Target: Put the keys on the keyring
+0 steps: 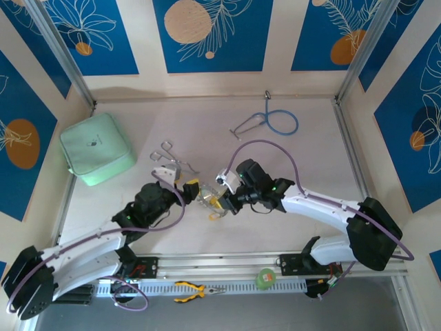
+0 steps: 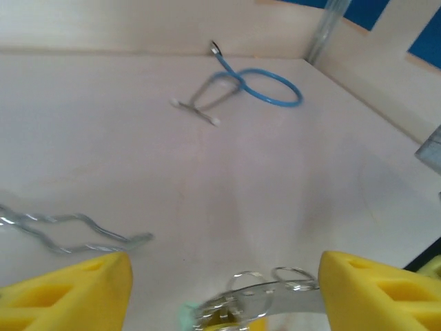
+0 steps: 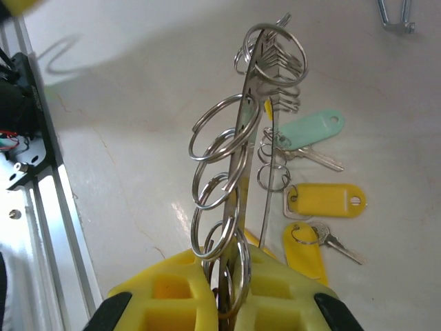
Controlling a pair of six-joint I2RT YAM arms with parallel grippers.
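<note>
My right gripper (image 3: 238, 265) is shut on the keyring (image 3: 251, 131), a wide silvery ring held upright and edge-on, with small split rings fringing its rim. Below it on the table lie the keys: a teal-headed one (image 3: 310, 129) and two yellow-headed ones (image 3: 329, 201) (image 3: 303, 252), linked to small rings. In the top view the right gripper (image 1: 224, 200) and left gripper (image 1: 191, 187) meet at the keyring (image 1: 209, 200) mid-table. My left gripper (image 2: 224, 293) is open, its yellow fingers (image 2: 65, 293) wide apart. The keyring (image 2: 289, 296) lies between them, reaching the right finger.
Silver forceps (image 1: 176, 162) lie just behind the left gripper, and show as forceps (image 2: 69, 231) in the left wrist view. A blue-tubed stethoscope (image 1: 275, 123) sits at the back. A green pouch (image 1: 96, 148) stands at the left. Pliers (image 1: 196, 291) and a green roll (image 1: 265, 278) rest on the near rail.
</note>
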